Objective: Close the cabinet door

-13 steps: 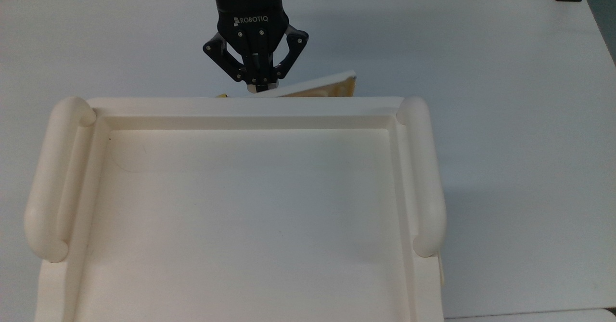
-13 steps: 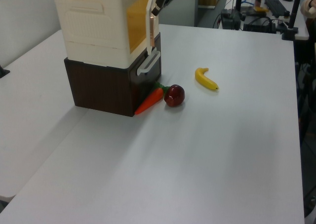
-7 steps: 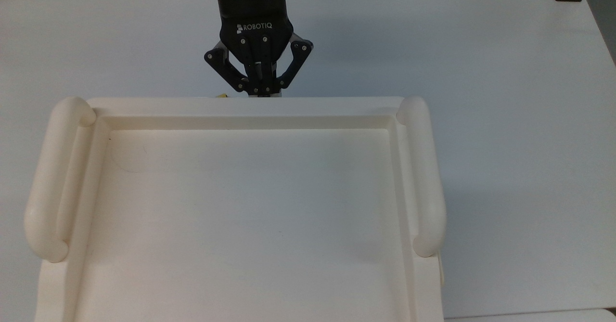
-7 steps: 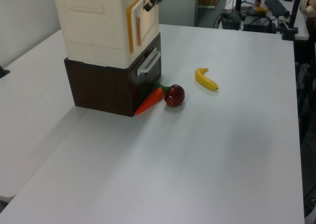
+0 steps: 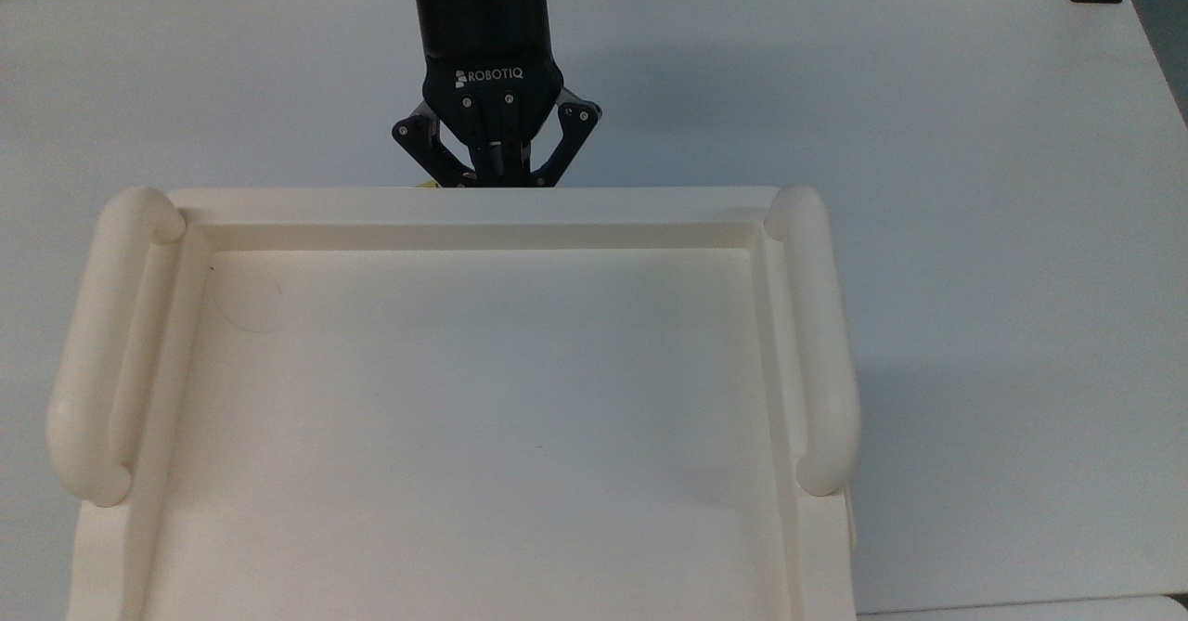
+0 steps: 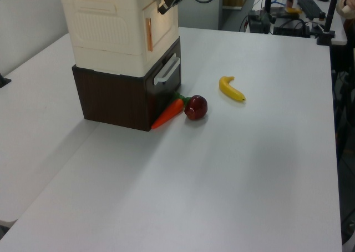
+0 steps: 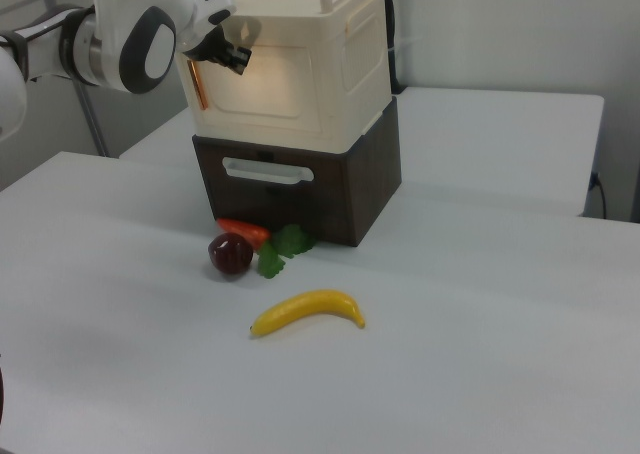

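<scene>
The cream cabinet (image 5: 473,203) shows its recessed top tray and two rounded rails in the top view. It stands on a dark drawer unit in the left view (image 6: 105,35) and right view (image 7: 355,44). The cabinet door (image 6: 165,34) lies flat against the cabinet's front, with a thin orange strip along one edge (image 7: 265,89). My gripper (image 5: 497,178) is shut, its tips at the cabinet's far rim, against the upper part of the door (image 6: 164,9) (image 7: 238,59). It holds nothing.
Under the cabinet sits a dark brown drawer unit (image 6: 119,99) with a cream handle (image 7: 267,171). A carrot (image 6: 168,112), a red apple (image 6: 196,107) and a banana (image 6: 231,89) lie on the white table (image 6: 249,169) in front of it.
The door swung from ajar to flat against the cabinet front. My gripper moved toward the cabinet with it, staying shut.
</scene>
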`<state>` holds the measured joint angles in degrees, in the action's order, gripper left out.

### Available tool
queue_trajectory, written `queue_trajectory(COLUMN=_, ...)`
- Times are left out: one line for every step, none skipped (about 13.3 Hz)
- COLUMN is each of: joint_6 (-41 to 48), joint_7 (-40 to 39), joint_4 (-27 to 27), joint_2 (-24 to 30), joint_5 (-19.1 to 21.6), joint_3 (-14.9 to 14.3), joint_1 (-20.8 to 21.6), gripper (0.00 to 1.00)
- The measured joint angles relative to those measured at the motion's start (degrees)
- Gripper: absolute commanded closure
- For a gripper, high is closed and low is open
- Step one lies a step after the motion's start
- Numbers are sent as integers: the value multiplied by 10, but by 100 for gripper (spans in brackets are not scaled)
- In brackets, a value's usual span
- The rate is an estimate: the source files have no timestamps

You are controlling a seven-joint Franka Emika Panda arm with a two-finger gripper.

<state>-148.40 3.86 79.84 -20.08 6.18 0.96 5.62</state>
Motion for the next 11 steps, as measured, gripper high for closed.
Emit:
queue_trajectory(joint_6=-12, joint_7=0, joint_4=0, joint_2=-2, joint_5=0, joint_3=0, joint_1=0, gripper=100)
queue_trajectory(joint_6=-19, joint_7=0, joint_4=2, joint_2=-2, joint_5=0, joint_3=0, joint_1=0, gripper=100)
queue_trajectory(joint_6=-25, joint_7=0, joint_4=5, joint_2=-2, joint_5=0, joint_3=0, joint_1=0, gripper=100)
queue_trajectory(joint_6=-30, joint_7=0, joint_4=7, joint_2=-2, joint_5=0, joint_3=0, joint_1=1, gripper=100)
queue_trajectory(joint_6=-30, joint_7=0, joint_4=7, joint_2=-2, joint_5=0, joint_3=0, joint_1=1, gripper=100)
queue_trajectory(joint_6=-30, joint_7=0, joint_4=8, joint_2=-1, joint_5=0, joint_3=0, joint_1=1, gripper=100)
queue_trajectory(joint_6=-30, joint_7=0, joint_4=9, joint_2=-1, joint_5=0, joint_3=0, joint_1=1, gripper=100)
queue_trajectory(joint_6=-30, joint_7=-1, joint_4=12, joint_2=1, joint_5=0, joint_3=0, joint_1=1, gripper=100)
queue_trajectory(joint_6=-28, joint_7=-2, joint_4=16, joint_2=3, joint_5=0, joint_3=0, joint_1=1, gripper=100)
queue_trajectory(joint_6=-16, joint_7=-4, joint_4=19, joint_2=4, joint_5=-1, joint_3=0, joint_1=1, gripper=100)
queue_trajectory(joint_6=12, joint_7=-9, joint_4=22, joint_2=5, joint_5=-1, joint_3=0, joint_1=0, gripper=100)
